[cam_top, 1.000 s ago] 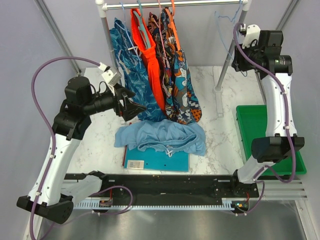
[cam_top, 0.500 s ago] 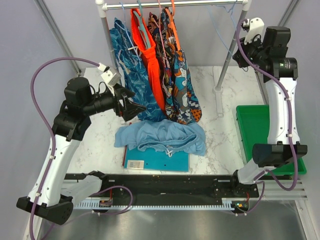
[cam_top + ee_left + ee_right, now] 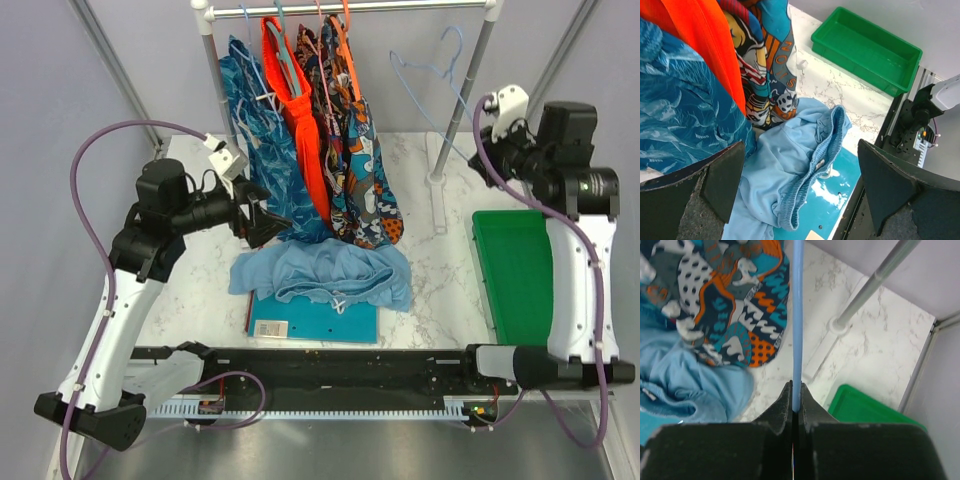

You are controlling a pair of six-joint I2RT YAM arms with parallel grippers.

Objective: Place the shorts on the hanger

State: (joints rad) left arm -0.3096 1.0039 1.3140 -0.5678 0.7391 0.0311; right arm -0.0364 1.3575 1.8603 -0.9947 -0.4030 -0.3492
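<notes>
Right jaws pinched the thin pale blue wire hanger [image 3: 798,315]; left jaws gaped empty over the light sky-blue fabric shorts [image 3: 330,270].

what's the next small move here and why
Probably carry the hanger toward the front. The right hand is shut on its wire, and the hanger looks clear of the rail. The shorts lie crumpled below the open left hand, not yet picked up.
</notes>
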